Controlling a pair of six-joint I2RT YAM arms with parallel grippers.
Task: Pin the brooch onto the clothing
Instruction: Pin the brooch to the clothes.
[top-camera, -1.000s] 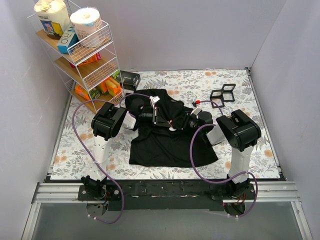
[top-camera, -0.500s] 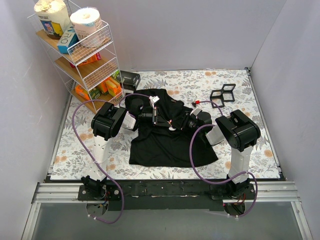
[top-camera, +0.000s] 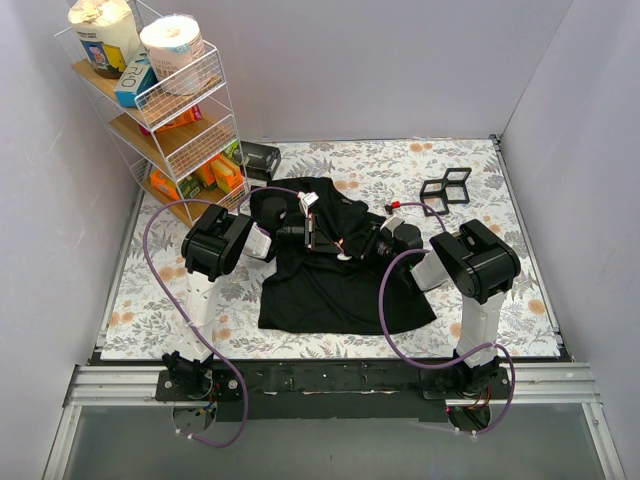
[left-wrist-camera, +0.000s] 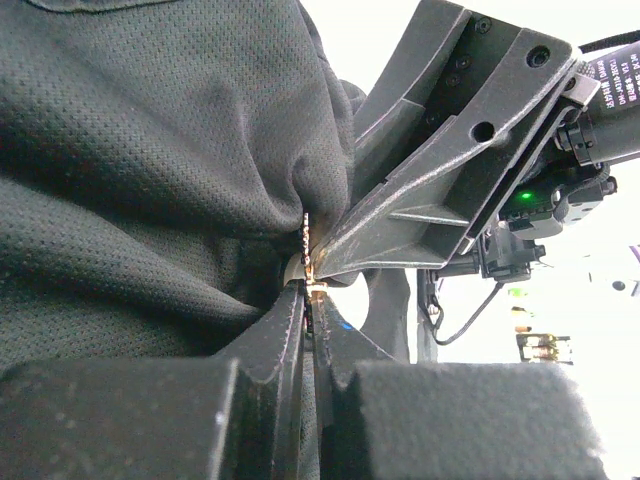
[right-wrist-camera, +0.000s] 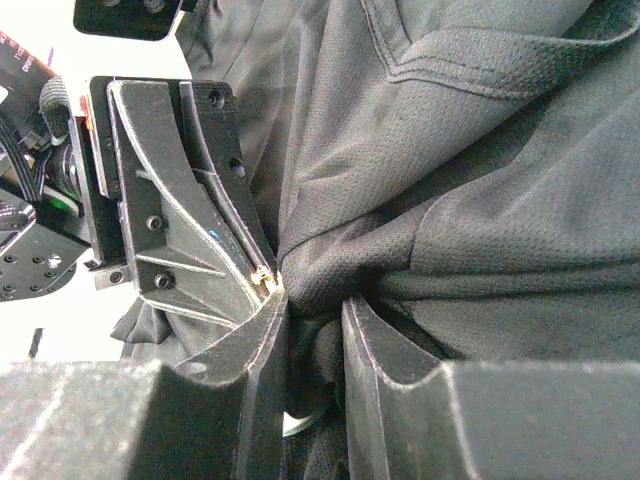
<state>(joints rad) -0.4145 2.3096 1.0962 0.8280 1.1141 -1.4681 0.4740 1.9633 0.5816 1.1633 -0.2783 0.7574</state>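
Arms are barely shifting over the black T-shirt (top-camera: 320, 290). Right gripper (right-wrist-camera: 312, 300) is narrowing onto a raised fold of it. Left gripper (left-wrist-camera: 310, 296) is staying pinched shut at the brooch (left-wrist-camera: 293, 272), a pale glint between both tips, so pinning is probably underway.

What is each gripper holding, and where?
The left gripper pinches a raised fold of the T-shirt below the collar. The right gripper flanks that fold; whether it clamps cannot be told.

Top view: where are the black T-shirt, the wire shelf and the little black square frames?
black T-shirt (top-camera: 330, 295), top view, on the flat lower body of the shirt.
wire shelf (top-camera: 188, 145), top view, on the middle tier.
black square frames (top-camera: 446, 186), top view, where the two squares join.
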